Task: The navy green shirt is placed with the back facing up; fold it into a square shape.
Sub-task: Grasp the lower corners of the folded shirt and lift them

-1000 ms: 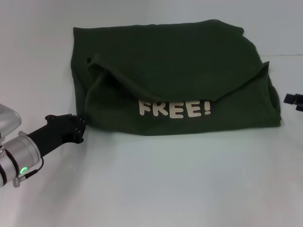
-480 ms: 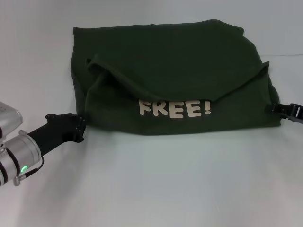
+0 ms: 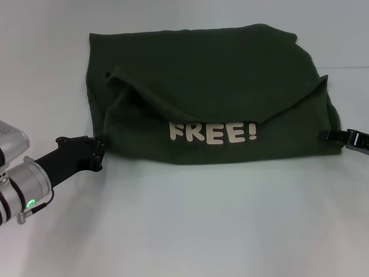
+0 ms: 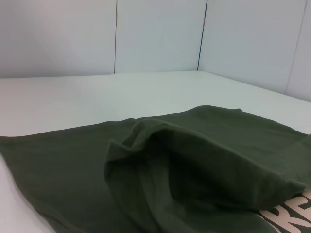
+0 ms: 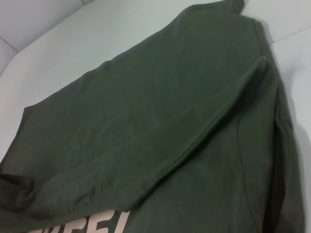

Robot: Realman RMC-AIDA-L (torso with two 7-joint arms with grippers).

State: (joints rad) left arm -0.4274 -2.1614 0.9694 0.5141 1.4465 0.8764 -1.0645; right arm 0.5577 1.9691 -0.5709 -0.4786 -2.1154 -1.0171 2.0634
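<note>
- The desk [image 3: 190, 231] was a plain pale surface, and the only things on it were the navy green shirt [image 3: 207, 86] and my two tools.
- Pale wall panels stood behind the desk in the left wrist view; nothing lay between either tool and the cloth.
- The navy green shirt lay in the far half of the desk, from about 10 o'clock across to 2 o'clock of the head view's centre.
- It was partly folded: an upper layer draped forward in a curved flap, and the cream "FREE!" lettering [image 3: 213, 133] showed below that flap, reading upright toward me.
- Its long axis ran from 9 o'clock to 3 o'clock, with the straight near edge facing 6 o'clock.
- My left tool [image 3: 92, 154] sat at the shirt's near left corner, around 8 o'clock, just touching or nearly touching the hem; I could not tell whether it was parted or closed.
- My right tool [image 3: 340, 137] reached in at 3 o'clock, against the shirt's near right corner; only its dark tip showed, so I could not tell its state.
- Both wrist views showed green folds with pale desk and wall beyond, with no fingers visible.
</note>
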